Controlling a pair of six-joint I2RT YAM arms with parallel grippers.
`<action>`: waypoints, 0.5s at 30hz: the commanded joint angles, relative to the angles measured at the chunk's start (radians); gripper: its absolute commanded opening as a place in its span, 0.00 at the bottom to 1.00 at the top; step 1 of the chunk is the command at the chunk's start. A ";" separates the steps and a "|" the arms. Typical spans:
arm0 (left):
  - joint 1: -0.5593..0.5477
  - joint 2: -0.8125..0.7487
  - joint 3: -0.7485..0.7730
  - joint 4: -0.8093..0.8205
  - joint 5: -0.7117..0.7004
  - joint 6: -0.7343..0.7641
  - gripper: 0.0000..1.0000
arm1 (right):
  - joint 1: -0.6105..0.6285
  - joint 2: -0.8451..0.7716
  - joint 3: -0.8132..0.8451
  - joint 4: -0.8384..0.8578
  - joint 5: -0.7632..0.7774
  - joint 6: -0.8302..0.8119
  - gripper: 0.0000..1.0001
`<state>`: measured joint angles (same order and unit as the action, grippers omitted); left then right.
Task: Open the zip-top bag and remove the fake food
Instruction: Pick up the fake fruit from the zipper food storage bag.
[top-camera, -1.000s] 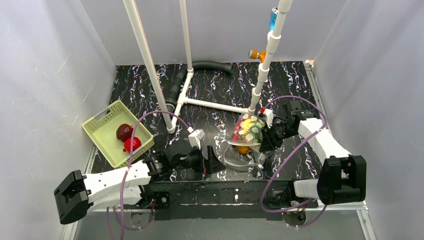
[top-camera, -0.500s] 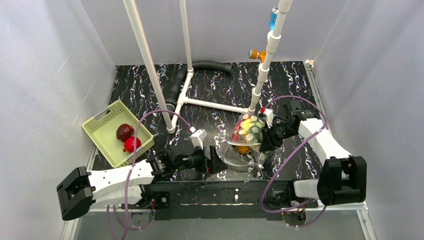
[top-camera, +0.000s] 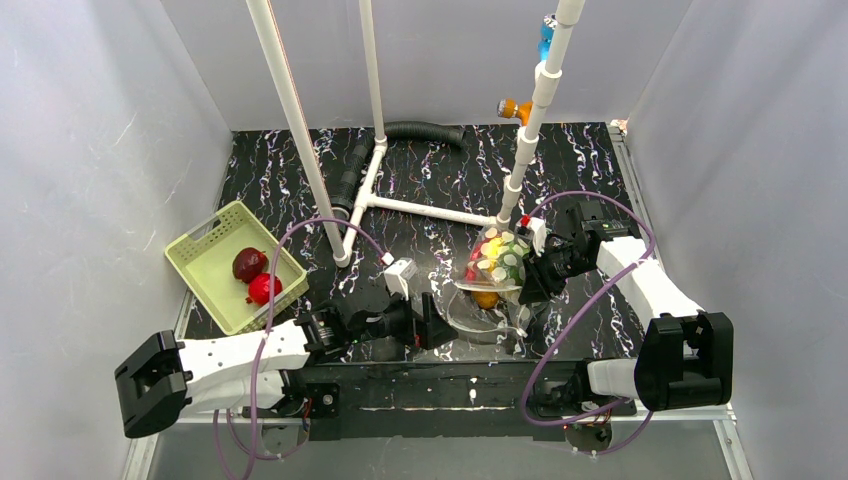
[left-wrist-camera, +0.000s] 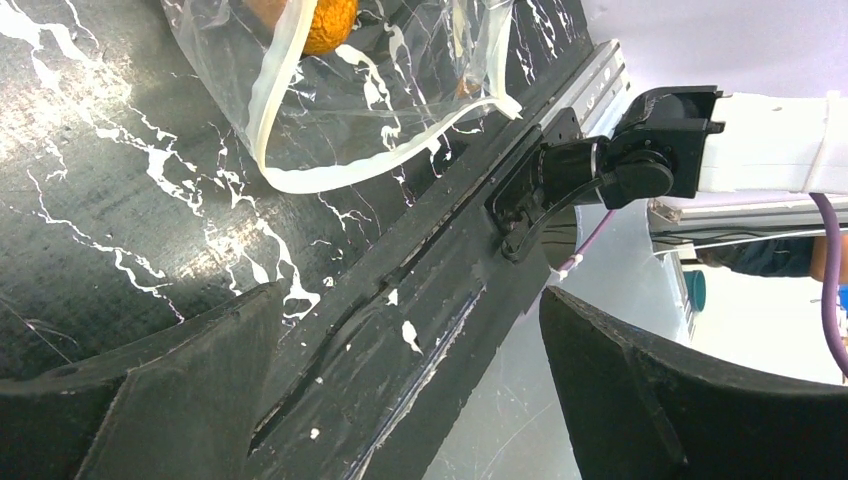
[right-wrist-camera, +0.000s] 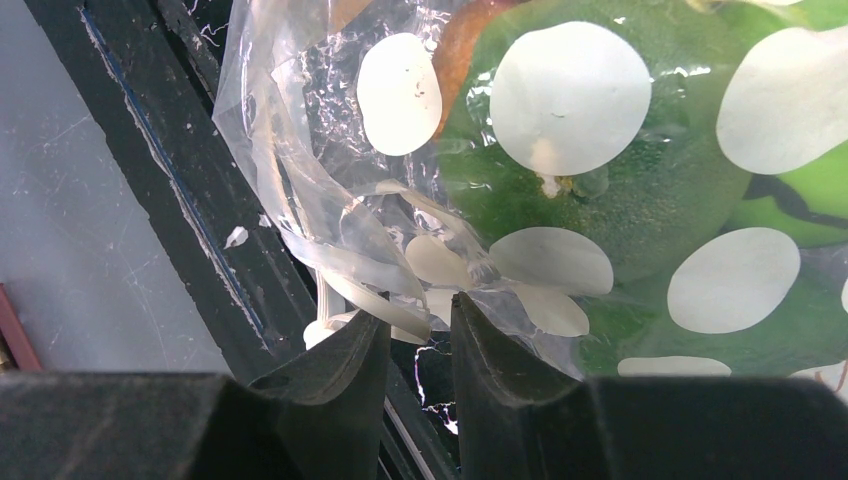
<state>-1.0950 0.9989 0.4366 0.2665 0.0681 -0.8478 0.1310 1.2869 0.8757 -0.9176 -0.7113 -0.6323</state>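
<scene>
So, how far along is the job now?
Done: the bag looks open, and two red fruits lie in the basket. In hand: the right tool is part open at the bag; the left tool, open, faces its mouth. Left: the other food is inside it.

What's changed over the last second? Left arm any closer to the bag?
The open left gripper slid slightly right toward the clear, dot-printed zip-top bag, not yet touching it. The right gripper stays part open at the bag's plastic. The bag, and the two red plastic fruits in the pale green perforated basket, have not moved.
</scene>
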 joint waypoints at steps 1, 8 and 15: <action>-0.014 0.022 0.019 0.047 -0.039 0.053 0.99 | -0.004 -0.021 0.039 -0.015 -0.030 -0.014 0.36; -0.035 0.080 0.048 0.076 -0.078 0.147 0.99 | -0.004 -0.024 0.039 -0.015 -0.031 -0.014 0.36; -0.053 0.131 0.085 0.082 -0.123 0.231 1.00 | -0.004 -0.026 0.039 -0.015 -0.030 -0.015 0.36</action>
<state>-1.1332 1.1187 0.4744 0.3161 0.0044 -0.6964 0.1310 1.2846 0.8761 -0.9176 -0.7139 -0.6327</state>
